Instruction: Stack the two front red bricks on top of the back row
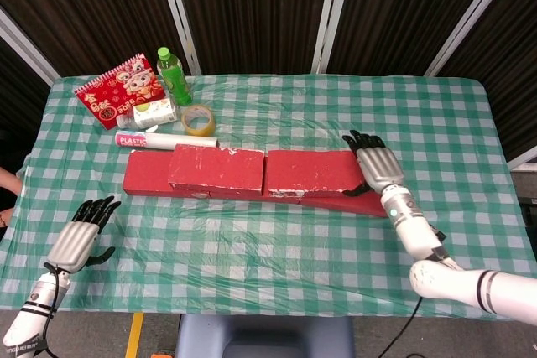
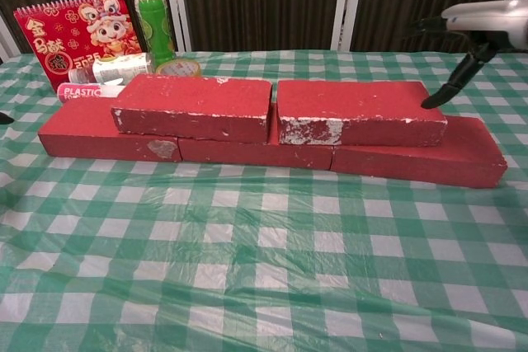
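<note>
Two red bricks lie end to end on top of a longer row of red bricks. The upper left brick (image 1: 216, 169) (image 2: 194, 105) and the upper right brick (image 1: 309, 173) (image 2: 355, 109) nearly touch. The bottom row (image 1: 144, 175) (image 2: 429, 158) sticks out at both ends. My right hand (image 1: 376, 165) (image 2: 477, 26) hovers just past the right end of the upper right brick, fingers spread, holding nothing. Its thumb points down beside the brick's end. My left hand (image 1: 80, 236) rests open near the front left table edge, well clear of the bricks.
Behind the left end of the bricks lie a white tube (image 1: 159, 139), a tape roll (image 1: 198, 121), a lying can (image 1: 151, 112), a green bottle (image 1: 174, 75) and a red calendar (image 1: 117, 90). A green checked cloth (image 1: 268, 241) covers the table.
</note>
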Robot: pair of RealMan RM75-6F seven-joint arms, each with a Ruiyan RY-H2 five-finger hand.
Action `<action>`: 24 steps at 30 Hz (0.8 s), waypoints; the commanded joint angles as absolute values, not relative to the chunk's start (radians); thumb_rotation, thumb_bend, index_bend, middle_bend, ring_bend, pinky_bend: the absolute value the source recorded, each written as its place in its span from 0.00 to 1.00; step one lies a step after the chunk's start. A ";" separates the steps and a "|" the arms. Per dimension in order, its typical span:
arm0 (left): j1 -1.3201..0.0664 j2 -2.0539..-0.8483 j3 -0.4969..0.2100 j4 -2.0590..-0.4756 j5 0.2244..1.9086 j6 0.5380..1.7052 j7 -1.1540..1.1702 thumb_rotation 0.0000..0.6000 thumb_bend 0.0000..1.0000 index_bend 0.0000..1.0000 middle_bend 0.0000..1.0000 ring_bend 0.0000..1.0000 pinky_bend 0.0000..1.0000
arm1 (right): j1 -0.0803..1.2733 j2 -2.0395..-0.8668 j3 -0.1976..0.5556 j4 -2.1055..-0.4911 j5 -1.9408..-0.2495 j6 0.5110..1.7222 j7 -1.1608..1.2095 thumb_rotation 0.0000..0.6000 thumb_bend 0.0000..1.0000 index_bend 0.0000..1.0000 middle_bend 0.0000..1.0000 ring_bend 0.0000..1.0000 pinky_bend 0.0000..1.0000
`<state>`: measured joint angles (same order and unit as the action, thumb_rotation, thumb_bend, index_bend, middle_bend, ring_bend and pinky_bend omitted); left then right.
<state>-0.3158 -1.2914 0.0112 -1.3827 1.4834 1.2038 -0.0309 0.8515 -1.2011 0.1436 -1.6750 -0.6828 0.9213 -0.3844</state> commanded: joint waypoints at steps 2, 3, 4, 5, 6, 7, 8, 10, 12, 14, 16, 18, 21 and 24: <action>-0.315 -1.296 0.011 -1.387 1.477 1.200 -0.013 1.00 0.30 0.00 0.01 0.00 0.02 | 0.715 -1.106 0.065 -1.654 -0.883 0.949 -0.247 1.00 0.12 0.12 0.00 0.00 0.10; -0.316 -1.297 0.010 -1.387 1.474 1.197 -0.008 1.00 0.31 0.00 0.01 0.00 0.02 | 0.702 -1.102 0.055 -1.640 -0.909 0.944 -0.230 1.00 0.12 0.15 0.00 0.00 0.07; -0.317 -1.298 0.010 -1.390 1.471 1.193 -0.002 1.00 0.31 0.00 0.01 0.00 0.02 | 0.691 -1.099 0.046 -1.626 -0.930 0.937 -0.215 1.00 0.12 0.18 0.00 0.00 0.03; -0.318 -1.299 0.009 -1.391 1.465 1.188 0.005 1.00 0.32 0.00 0.01 0.00 0.02 | 0.680 -1.097 0.035 -1.609 -0.952 0.925 -0.201 1.00 0.12 0.20 0.00 0.00 0.01; -0.318 -1.301 0.008 -1.391 1.462 1.185 0.008 1.00 0.33 0.00 0.01 0.00 0.02 | 0.674 -1.098 0.028 -1.597 -0.968 0.915 -0.191 1.00 0.12 0.21 0.00 0.00 0.00; -0.319 -1.303 0.008 -1.393 1.460 1.183 0.012 1.00 0.33 0.00 0.01 0.00 0.02 | 0.669 -1.101 0.022 -1.585 -0.983 0.907 -0.184 1.00 0.12 0.22 0.00 0.00 0.00; -0.320 -1.304 0.007 -1.393 1.457 1.180 0.017 1.00 0.33 0.00 0.01 0.00 0.02 | 0.664 -1.108 0.016 -1.569 -0.998 0.898 -0.178 1.00 0.12 0.23 0.00 0.00 0.00; -0.321 -1.305 0.008 -1.394 1.456 1.176 0.021 1.00 0.33 0.00 0.01 0.00 0.02 | 0.658 -1.125 0.012 -1.546 -1.017 0.887 -0.169 1.00 0.12 0.24 0.00 0.00 0.00; -0.322 -1.305 0.008 -1.395 1.455 1.174 0.023 1.00 0.33 0.00 0.01 0.00 0.02 | 0.659 -1.146 0.011 -1.520 -1.028 0.864 -0.162 1.00 0.12 0.25 0.00 0.00 0.00; -0.322 -1.304 0.008 -1.395 1.454 1.173 0.023 1.00 0.34 0.00 0.01 0.00 0.02 | 0.664 -1.169 0.013 -1.497 -1.032 0.837 -0.155 1.00 0.12 0.26 0.00 0.00 0.00; -0.321 -1.303 0.007 -1.396 1.453 1.175 0.022 1.00 0.34 0.00 0.01 0.00 0.02 | 0.669 -1.187 0.019 -1.485 -1.035 0.819 -0.149 1.00 0.12 0.26 0.00 0.00 0.00; -0.320 -1.301 0.007 -1.396 1.453 1.177 0.020 1.00 0.33 0.00 0.01 0.00 0.02 | 0.674 -1.202 0.025 -1.476 -1.041 0.804 -0.144 1.00 0.12 0.26 0.00 0.00 0.00; -0.320 -1.300 0.007 -1.396 1.454 1.177 0.017 1.00 0.34 0.00 0.01 0.00 0.02 | 0.681 -1.220 0.032 -1.470 -1.043 0.789 -0.148 1.00 0.12 0.26 0.00 0.00 0.00; -0.321 -1.299 0.007 -1.394 1.453 1.174 0.013 1.00 0.34 0.00 0.01 0.00 0.02 | 0.689 -1.232 0.040 -1.470 -1.037 0.771 -0.148 1.00 0.12 0.25 0.00 0.00 0.00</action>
<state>-0.3208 -1.2991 0.0067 -1.3938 1.4534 1.1743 0.0126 0.6863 -1.2286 0.0376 -1.4708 -1.0387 0.7745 -0.1475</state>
